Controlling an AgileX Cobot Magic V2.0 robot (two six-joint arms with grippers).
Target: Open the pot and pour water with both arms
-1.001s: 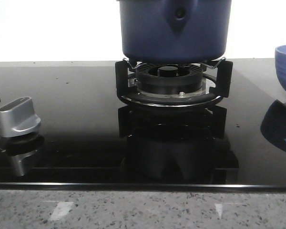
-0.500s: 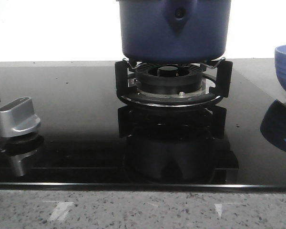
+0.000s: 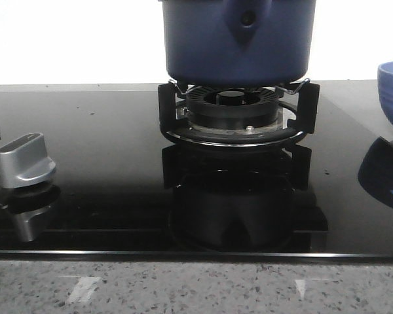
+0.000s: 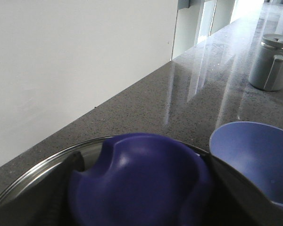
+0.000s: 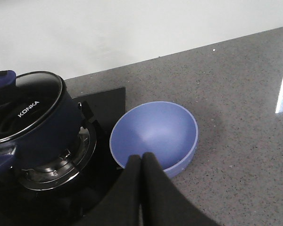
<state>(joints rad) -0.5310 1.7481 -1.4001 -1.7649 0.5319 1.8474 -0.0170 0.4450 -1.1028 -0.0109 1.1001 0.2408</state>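
Fingers [image 5: 142, 188] of the right arm are pressed together above the bowl [image 5: 154, 136] beside the pot [image 3: 239, 39] on its burner [image 3: 232, 111] — left fingers' state cannot be told, only the wrist views showing the lid [image 5: 23, 106].

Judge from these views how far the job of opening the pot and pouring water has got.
Done: nothing yet; the lid sits on the pot, which rests on the burner. In hand: the left gripper brackets the lid knob, grip unconfirmed; the right gripper is shut and empty near the bowl. Left: lift the lid, then pour; the bowl looks empty.
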